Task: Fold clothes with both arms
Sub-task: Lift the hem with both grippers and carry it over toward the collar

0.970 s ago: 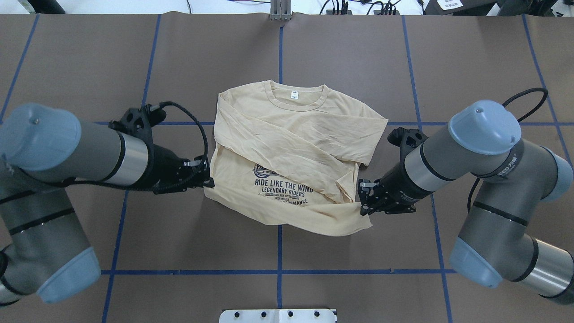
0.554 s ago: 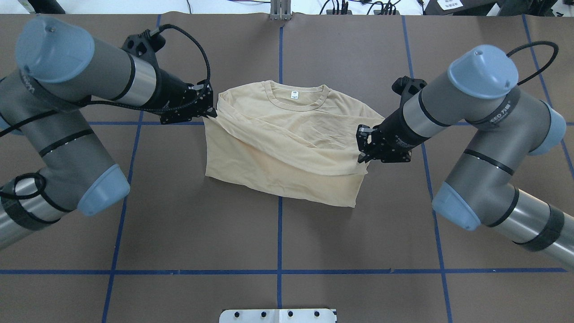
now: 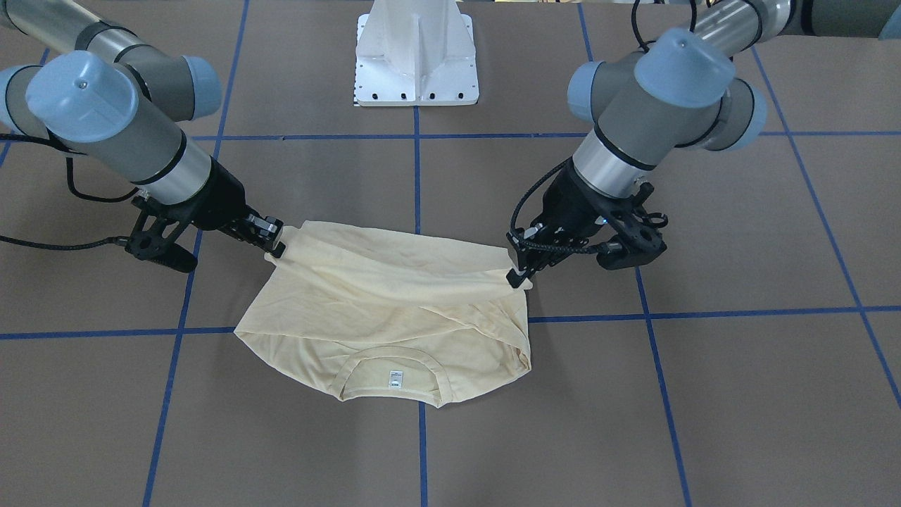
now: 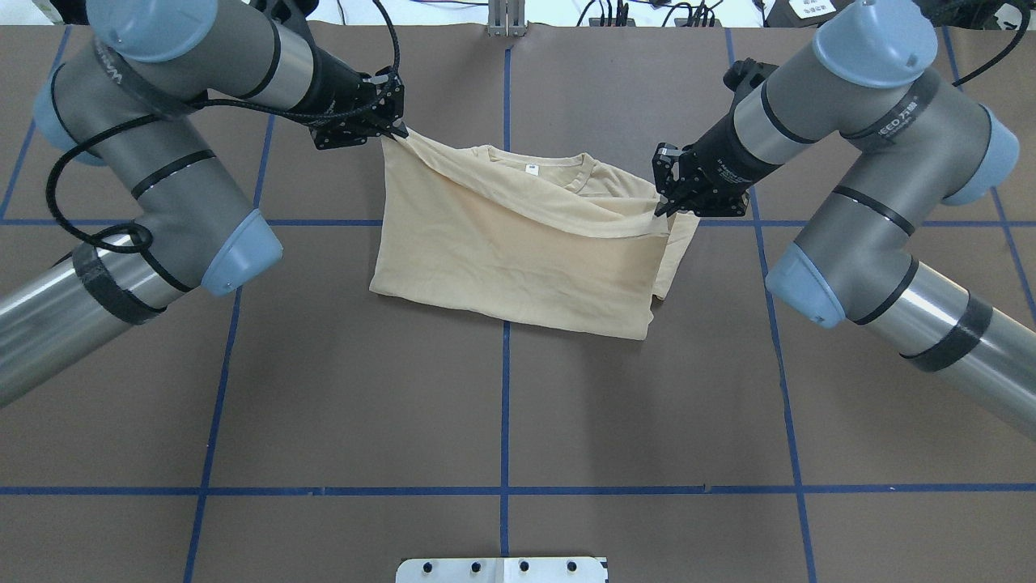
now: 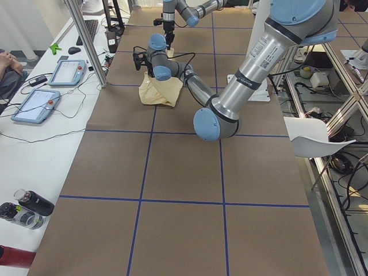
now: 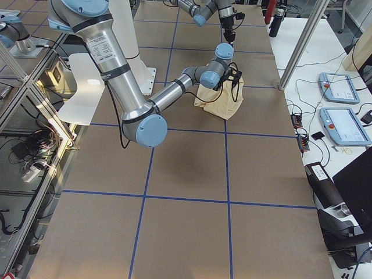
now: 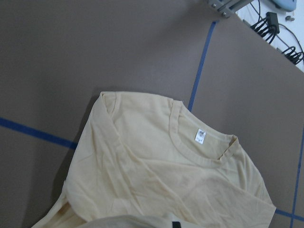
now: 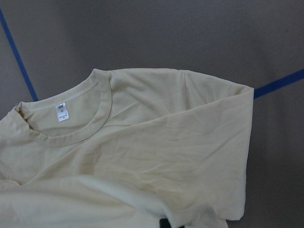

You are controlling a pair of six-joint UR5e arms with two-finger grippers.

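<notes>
A brown-covered table (image 4: 324, 389) marked with blue tape lines (image 4: 504, 405) fills the views, with wide bare surface between the white pedestal base (image 3: 417, 53) and the cloth, and more open room on both sides. The pale cream T-shirt (image 4: 518, 267) lies across the central tape line in the half far from the robot, its lower part doubled over. The folded edge rests on the table on the robot's side, while the free hem hangs stretched in the air between the arms, crossing the near rim of the collar in the overhead view. The left gripper (image 4: 394, 129) pinches one hem corner and the right gripper (image 4: 665, 207) the other, fingers clamped on fabric. The neck tag (image 4: 531, 170) shows just beyond the raised hem. The fingertips are partly buried in cloth, and each wrist view catches only a dark sliver at its lower edge
</notes>
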